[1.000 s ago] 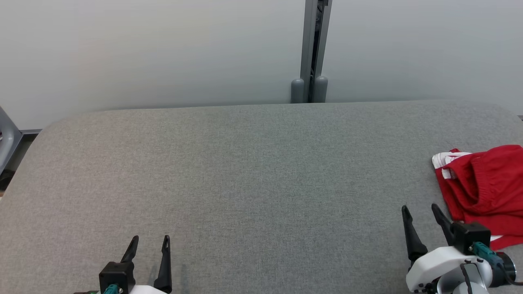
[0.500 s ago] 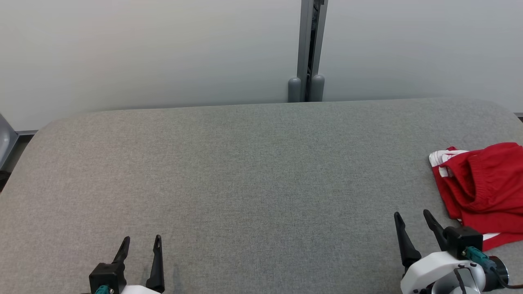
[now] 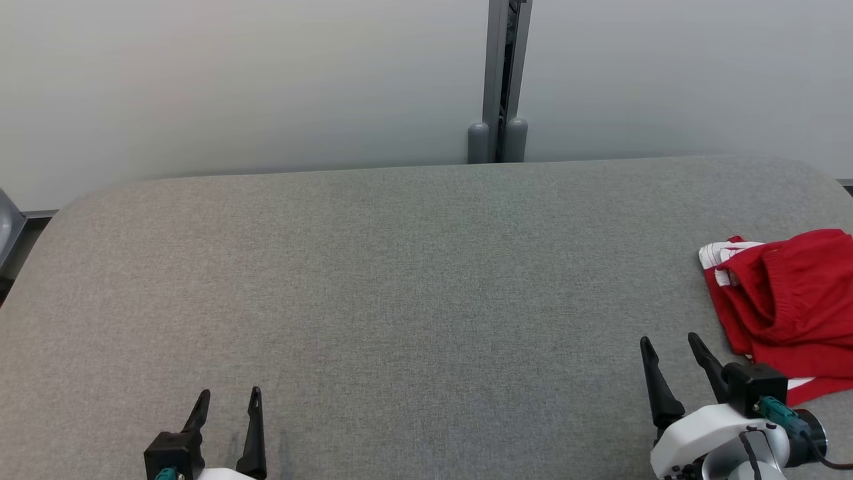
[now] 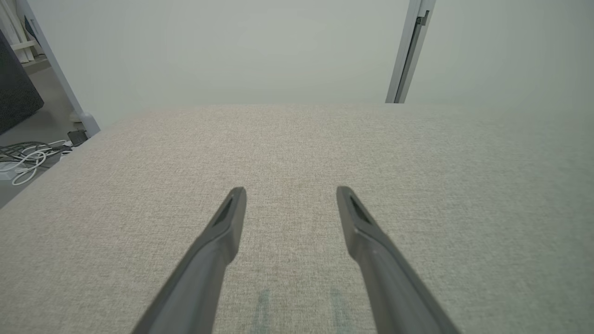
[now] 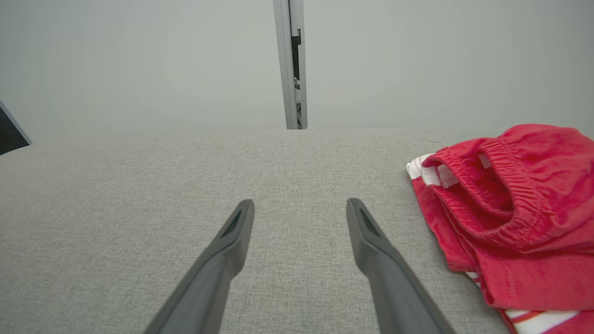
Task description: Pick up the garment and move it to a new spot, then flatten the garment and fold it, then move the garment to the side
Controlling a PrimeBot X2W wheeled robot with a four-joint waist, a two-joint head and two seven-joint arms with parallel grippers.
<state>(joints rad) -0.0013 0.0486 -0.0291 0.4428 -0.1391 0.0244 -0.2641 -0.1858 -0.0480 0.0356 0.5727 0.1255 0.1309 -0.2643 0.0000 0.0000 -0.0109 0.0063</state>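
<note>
Garment (image 3: 786,300): red shorts with white striped trim (image 3: 716,255), lying bunched in loose layers at the far right of the grey table (image 3: 400,280). Its right part runs out of the head view. It is a lumpy heap with the elastic waistband (image 5: 510,171) standing open on top, not a flat, tidy fold.

This layout fits two stages: the heap waiting to be picked up, or cloth already put aside at the table's side. The frames don't settle which.

Risks from here:
- The layers are stacked, so a pinch likely catches only the top ply, or too many, and the heap comes up twisted.
- The open waistband loop is a snag point, and a finger passing low could hook it and drag the pile.
- The cloth sits close to the table's right side, so any push outward could slide it off. How much margin is left can't be judged, as that edge is out of frame.
- If this is meant as the finished pile, it looks too loose and would slump.

Right gripper (image 3: 668,339): jaws spread wide, nothing between them, just beside the garment's near-left edge but not touching it.
Left gripper (image 3: 229,392): jaws also spread wide, nothing held, hovering low over bare table, well apart from the cloth.
</note>
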